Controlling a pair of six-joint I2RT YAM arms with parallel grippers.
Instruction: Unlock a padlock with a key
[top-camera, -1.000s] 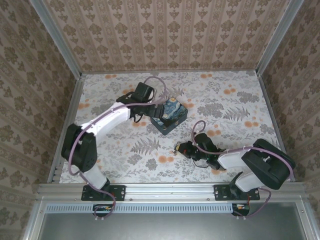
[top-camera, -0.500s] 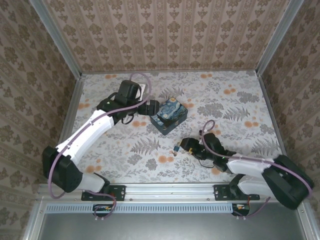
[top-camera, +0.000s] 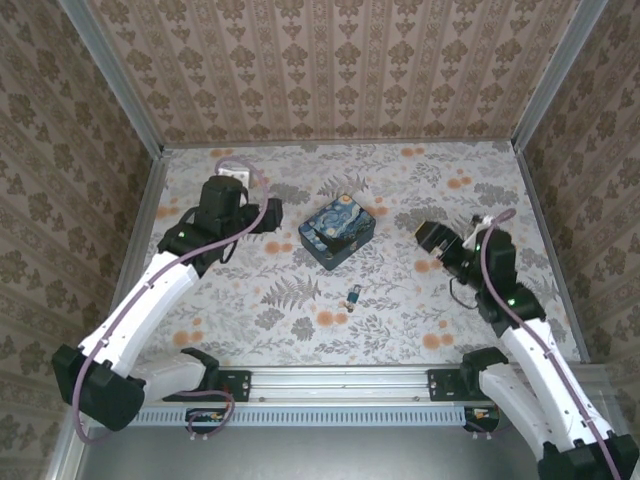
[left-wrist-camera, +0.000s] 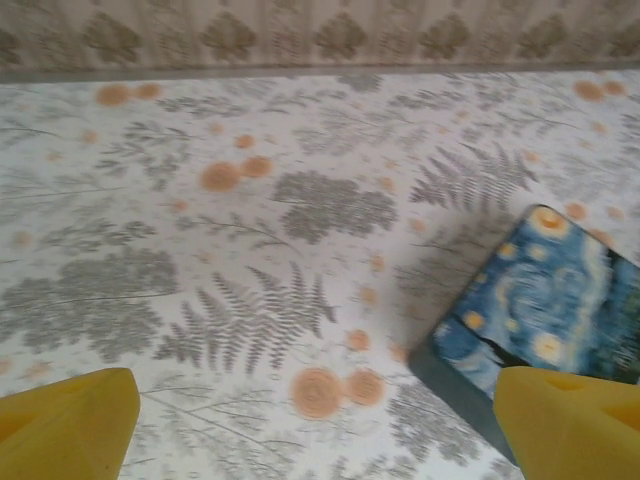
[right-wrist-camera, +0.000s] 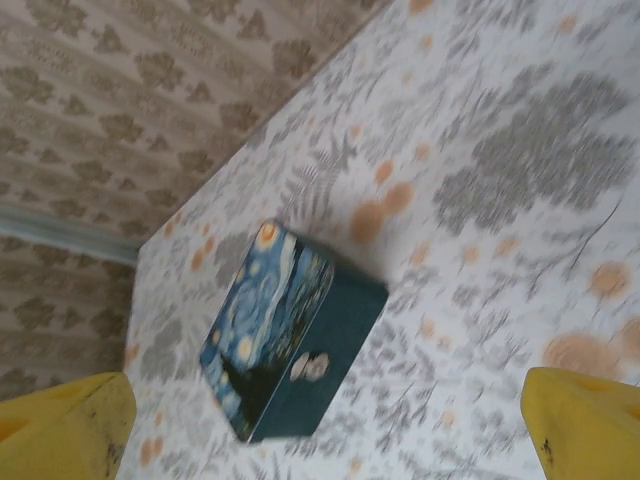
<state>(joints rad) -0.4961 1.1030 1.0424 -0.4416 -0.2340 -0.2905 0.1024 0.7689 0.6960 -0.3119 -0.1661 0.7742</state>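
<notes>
The padlock (top-camera: 354, 294) is a tiny dark, brassy-blue piece lying on the flowered table in front of the box, free of both grippers. I cannot make out the key as separate from it. My left gripper (top-camera: 271, 214) hangs left of the box, open, yellow fingertips (left-wrist-camera: 66, 424) wide apart with nothing between them. My right gripper (top-camera: 429, 238) is up at the right of the box, well away from the padlock, and its jaws stand open and empty, a fingertip (right-wrist-camera: 585, 420) showing at each bottom corner of the frame.
A dark-blue box painted with a starry night (top-camera: 337, 231) stands mid-table between the grippers; it also lies at the right of the left wrist view (left-wrist-camera: 556, 300) and in the centre of the right wrist view (right-wrist-camera: 285, 335). Patterned walls (top-camera: 330, 70) close in the table on three sides.
My right gripper opened, left the padlock on the table and pulled back up to the right. The left arm drew away from the box toward the left.
</notes>
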